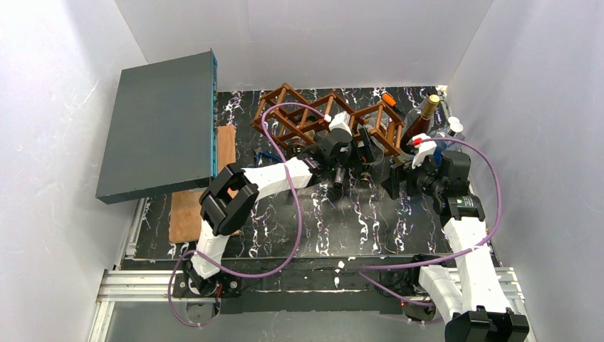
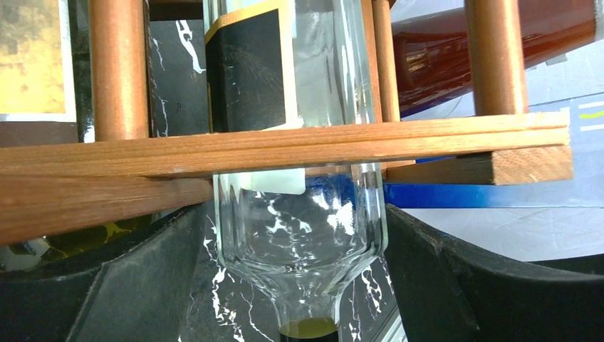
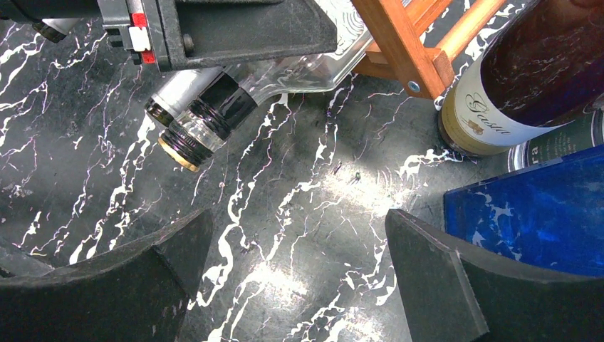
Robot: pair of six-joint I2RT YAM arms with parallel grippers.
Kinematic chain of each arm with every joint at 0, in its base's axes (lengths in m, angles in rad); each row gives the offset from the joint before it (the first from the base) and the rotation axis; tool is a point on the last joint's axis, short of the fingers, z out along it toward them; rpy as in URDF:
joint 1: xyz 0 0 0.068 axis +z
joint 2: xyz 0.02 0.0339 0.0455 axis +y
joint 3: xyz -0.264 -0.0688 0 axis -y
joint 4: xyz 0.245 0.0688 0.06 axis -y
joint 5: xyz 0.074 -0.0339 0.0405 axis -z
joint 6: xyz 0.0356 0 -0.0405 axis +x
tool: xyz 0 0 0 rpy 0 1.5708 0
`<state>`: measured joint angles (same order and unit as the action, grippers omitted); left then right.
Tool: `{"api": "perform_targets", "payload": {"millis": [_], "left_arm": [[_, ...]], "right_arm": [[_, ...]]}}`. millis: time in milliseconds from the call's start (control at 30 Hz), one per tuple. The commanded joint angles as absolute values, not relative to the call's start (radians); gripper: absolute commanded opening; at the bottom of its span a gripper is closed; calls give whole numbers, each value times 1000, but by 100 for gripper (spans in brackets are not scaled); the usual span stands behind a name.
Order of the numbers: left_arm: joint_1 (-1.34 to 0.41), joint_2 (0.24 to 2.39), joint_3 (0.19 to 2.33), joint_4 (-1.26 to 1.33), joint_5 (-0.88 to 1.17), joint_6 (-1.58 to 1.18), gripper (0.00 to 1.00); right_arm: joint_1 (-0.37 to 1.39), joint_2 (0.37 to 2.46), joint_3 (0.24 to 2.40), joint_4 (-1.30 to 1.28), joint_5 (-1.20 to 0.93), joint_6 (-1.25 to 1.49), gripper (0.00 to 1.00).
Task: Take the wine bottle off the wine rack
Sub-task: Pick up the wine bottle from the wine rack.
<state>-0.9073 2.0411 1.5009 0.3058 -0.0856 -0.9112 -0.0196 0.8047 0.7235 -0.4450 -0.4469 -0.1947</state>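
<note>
At the near face of the wine rack point(image 1: 327, 117), the left gripper point(image 2: 298, 246) stood with its jaws wide, one finger on each side of the shoulder of the clear wine bottle point(image 2: 313, 78), close against the glass; whether they pressed it could not be told. The bottle lay in the rack, its neck poking out beneath a wooden slat. Off the rack's right end, the right gripper point(image 3: 295, 256) hung released and empty over the black marbled table point(image 3: 299, 185), near a dark bottle point(image 3: 527, 71) with a cream label.
</note>
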Motion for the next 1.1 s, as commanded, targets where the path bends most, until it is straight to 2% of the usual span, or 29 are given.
{"api": "perform_targets", "payload": {"millis": [0,167,333,467,667,1067], "left_arm": [[-910,2047,1554,316,-129,-911,87],[-910,2049,1559,316,-127,-910,75],[-910,2035,1544,316,-129,-906,50],[-913,2016,1530,317,-133,-898,37],[-928,1975,1496,318,-148,-874,32],[-939,1889,1379,327,-158,-878,29]], "right_arm": [[-25,797,723,-410,-449,-209,100],[-25,795,723,-410,-449,-209,100],[-25,795,723,-410,-449,-209,100],[-25,796,721,-409,-448,-210,100],[-25,795,721,-408,-448,-210,100],[-25,796,721,-408,-448,-212,100]]}}
